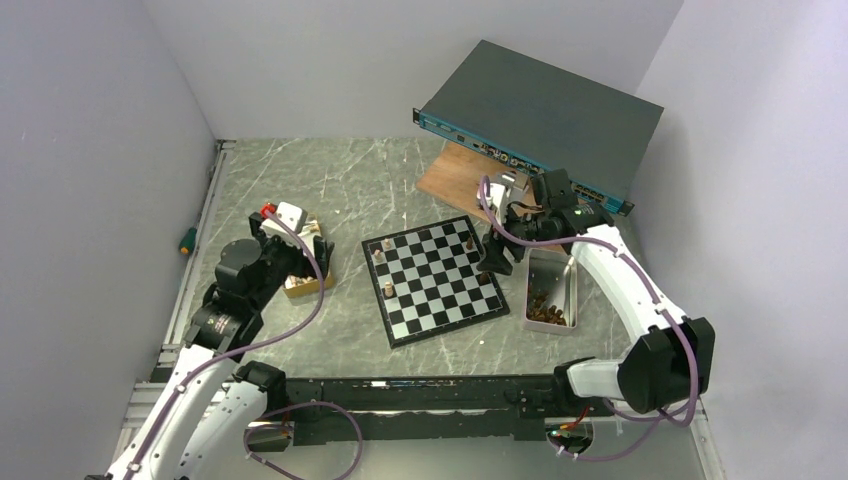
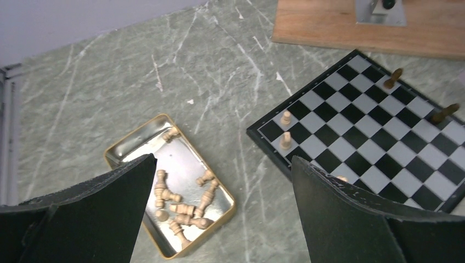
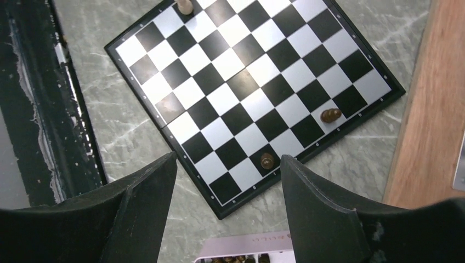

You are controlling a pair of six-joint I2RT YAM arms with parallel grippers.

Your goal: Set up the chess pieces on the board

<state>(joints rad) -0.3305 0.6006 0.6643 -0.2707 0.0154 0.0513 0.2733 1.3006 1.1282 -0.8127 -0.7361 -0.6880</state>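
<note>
The board (image 1: 440, 285) lies flat in the middle of the grey marbled table (image 1: 330, 190), turned at an angle to the two arms. Only a few chess pieces stand on it. Three light pieces (image 2: 285, 141) are on squares near its left edge, and two dark pieces (image 3: 330, 115) stand upright on squares along its right edge.

More light pieces lie jumbled on their sides in a gold tin (image 2: 183, 161), which sits on the table left of the board and apart from it. More dark pieces are heaped at the near end of a pale tray (image 1: 550, 272) just beside the board's right side.

The left gripper (image 2: 222, 164) hangs above the tin and the bare table next to it, its jaws spread wide with nothing between them. The right gripper (image 3: 227, 161) hovers over the board's right edge, its jaws apart and empty. One dark piece stands on the board below the gap, nearer one finger, and neither finger touches it.

A wooden plank (image 1: 450, 175) lies behind the board, with a dark flat box (image 1: 545, 115) at its far side.
</note>
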